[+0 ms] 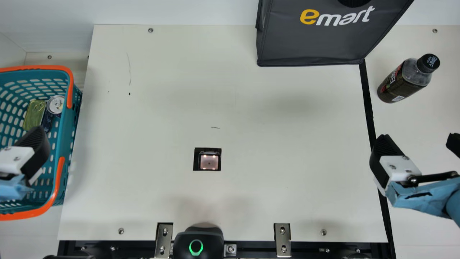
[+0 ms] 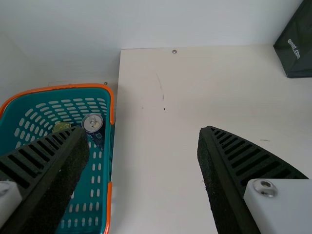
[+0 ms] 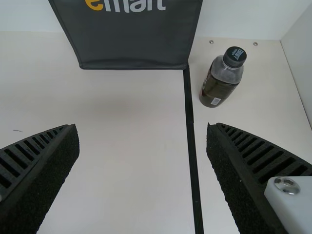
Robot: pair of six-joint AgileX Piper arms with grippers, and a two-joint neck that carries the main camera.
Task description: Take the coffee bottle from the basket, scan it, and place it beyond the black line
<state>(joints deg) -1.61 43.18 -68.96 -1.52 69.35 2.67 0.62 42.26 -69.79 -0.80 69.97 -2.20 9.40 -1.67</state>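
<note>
**Coffee bottle stands past the line**

From here, the coffee bottle [image 1: 404, 81] stands beyond the black line [image 1: 367, 97], apart from the right hand [image 3: 142, 136], which gapes wide, nothing in it. The left hand [image 2: 144, 141] is spread wide and empty too, by the basket [image 2: 109, 156]. I'd judge the placing done, though whether the scan took I can't tell. Next calls only for drawing the right arm back without tipping the bottle.
</note>
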